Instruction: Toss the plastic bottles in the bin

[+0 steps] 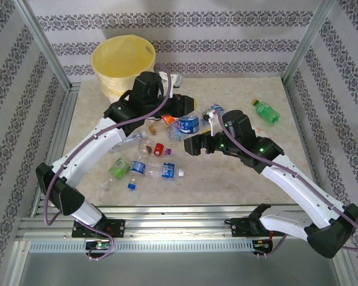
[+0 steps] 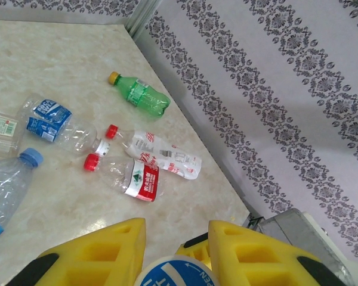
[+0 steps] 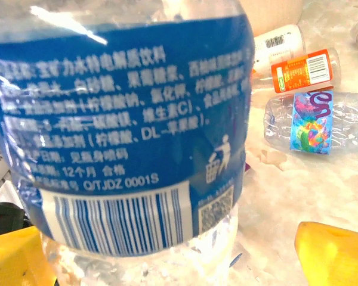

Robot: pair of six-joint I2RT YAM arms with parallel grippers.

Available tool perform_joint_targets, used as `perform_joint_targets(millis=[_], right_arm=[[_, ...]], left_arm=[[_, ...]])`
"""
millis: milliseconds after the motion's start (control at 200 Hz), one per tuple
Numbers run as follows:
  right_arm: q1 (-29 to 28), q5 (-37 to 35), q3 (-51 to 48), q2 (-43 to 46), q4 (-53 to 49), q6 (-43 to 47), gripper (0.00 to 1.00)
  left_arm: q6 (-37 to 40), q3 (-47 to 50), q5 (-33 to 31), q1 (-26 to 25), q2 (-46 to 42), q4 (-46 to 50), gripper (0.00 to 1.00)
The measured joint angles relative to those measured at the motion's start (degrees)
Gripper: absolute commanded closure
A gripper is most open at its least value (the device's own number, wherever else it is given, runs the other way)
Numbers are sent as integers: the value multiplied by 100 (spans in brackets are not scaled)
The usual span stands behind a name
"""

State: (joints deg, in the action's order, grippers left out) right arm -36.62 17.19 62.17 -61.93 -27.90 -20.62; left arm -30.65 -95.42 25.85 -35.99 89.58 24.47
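The bin (image 1: 110,80) stands upper left on the counter (image 1: 238,179), plastic bottles (image 1: 167,171) strewn at centre, a green bottle (image 1: 266,112) apart at right. The left pincer (image 2: 178,229) is clamped on a round blue-and-white bottle end (image 2: 176,273), cut off by the lower edge; the right pincer (image 3: 176,253) gapes around a blue-labelled bottle (image 3: 125,119), cap and base out of frame.

Beige marbled table (image 1: 227,179), plastic bottles (image 1: 167,170) scattered mid-table, green bottle (image 1: 266,112) apart at right, bin (image 1: 101,74) far-left corner.
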Motion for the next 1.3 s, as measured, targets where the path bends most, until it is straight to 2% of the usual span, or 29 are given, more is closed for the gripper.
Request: perform_joint_targets(millis=[355,779,1299], right_arm=[[0,-111,-11,7,31,-22,2],[0,-131,-15,-4,28,-48,2],[0,-127,-22,-319,-11,-66,2]], left_arm=[[354,-269,-525,90,-7,553,100],[872,-1012,-1016,691,-81,1086,100],[1484,-1915,-1399,1062,-85,1294,100]])
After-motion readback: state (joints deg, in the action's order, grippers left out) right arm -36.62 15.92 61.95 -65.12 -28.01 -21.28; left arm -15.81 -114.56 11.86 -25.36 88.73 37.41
